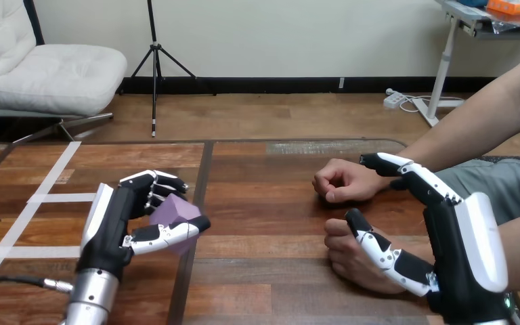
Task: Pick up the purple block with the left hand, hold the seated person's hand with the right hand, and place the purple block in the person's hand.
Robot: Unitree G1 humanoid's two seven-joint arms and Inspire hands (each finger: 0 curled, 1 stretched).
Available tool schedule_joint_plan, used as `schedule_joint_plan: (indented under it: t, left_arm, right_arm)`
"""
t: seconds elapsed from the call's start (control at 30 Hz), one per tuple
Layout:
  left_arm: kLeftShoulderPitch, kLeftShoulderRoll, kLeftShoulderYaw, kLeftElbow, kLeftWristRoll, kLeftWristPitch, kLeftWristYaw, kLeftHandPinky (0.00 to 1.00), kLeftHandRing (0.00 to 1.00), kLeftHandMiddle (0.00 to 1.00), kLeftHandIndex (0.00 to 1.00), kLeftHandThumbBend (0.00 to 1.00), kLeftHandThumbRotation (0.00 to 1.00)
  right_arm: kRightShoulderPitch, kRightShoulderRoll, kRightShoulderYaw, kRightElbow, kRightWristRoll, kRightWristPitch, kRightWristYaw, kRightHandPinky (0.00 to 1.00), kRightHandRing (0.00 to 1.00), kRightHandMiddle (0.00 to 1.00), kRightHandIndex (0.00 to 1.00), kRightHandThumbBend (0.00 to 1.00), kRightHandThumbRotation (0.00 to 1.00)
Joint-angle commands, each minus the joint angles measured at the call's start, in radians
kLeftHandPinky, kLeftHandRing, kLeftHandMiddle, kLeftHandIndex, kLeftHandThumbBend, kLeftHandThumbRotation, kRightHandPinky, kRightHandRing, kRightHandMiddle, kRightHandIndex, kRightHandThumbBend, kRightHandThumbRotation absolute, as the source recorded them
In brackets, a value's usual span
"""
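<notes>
A purple block (174, 210) is off the table, pinched between the curled fingers and thumb of my left hand (118, 217) at the table's left-middle. The person's arms come in from the right. One of the person's hands (342, 181) is a loose fist resting on the table, further from me. The other person's hand (352, 261) lies nearer me. My right hand (470, 237) is open beside them: its straight thumb (379, 249) lies across the nearer hand, and its fingertips (382, 161) reach the wrist of the farther one. No finger curls round either.
White tape strips (47, 177) cross the wooden table (264, 203) at the left. A dark seam (200, 196) runs down the tabletop beside my left hand. About two hand-widths of bare wood separate the block from the person's hands.
</notes>
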Motion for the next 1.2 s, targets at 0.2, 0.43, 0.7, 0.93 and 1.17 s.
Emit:
schedule_joint_plan:
  t: [0.2,0.43,0.7,0.93,1.17]
  left_arm:
    - [0.006,-0.072,0.063,-0.132,-0.136,-0.054,-0.134,0.37,0.44,0.51,0.52,0.82,0.14]
    - [0.044,-0.107,0.079,-0.206,-0.187,-0.068,-0.191,0.38,0.44,0.51,0.52,0.83,0.13]
    - [0.083,-0.143,0.091,-0.282,-0.252,-0.057,-0.258,0.38,0.45,0.51,0.52,0.84,0.13]
    - [0.108,-0.164,0.101,-0.332,-0.286,-0.048,-0.305,0.37,0.45,0.52,0.52,0.84,0.13]
    - [0.122,-0.178,0.110,-0.358,-0.283,-0.053,-0.323,0.37,0.45,0.52,0.52,0.84,0.14]
  right_arm:
    - [-0.009,-0.055,-0.046,-0.141,-0.040,0.133,0.099,0.68,0.77,0.80,0.79,0.54,0.31]
    - [-0.004,-0.100,-0.068,-0.192,-0.049,0.216,0.189,0.70,0.80,0.83,0.82,0.60,0.25]
    - [-0.011,-0.143,-0.081,-0.232,-0.075,0.312,0.269,0.74,0.82,0.84,0.83,0.68,0.20]
    - [-0.028,-0.191,-0.086,-0.234,-0.092,0.358,0.326,0.77,0.82,0.85,0.84,0.73,0.16]
    - [-0.045,-0.233,-0.081,-0.239,-0.126,0.426,0.391,0.79,0.82,0.86,0.86,0.75,0.16]
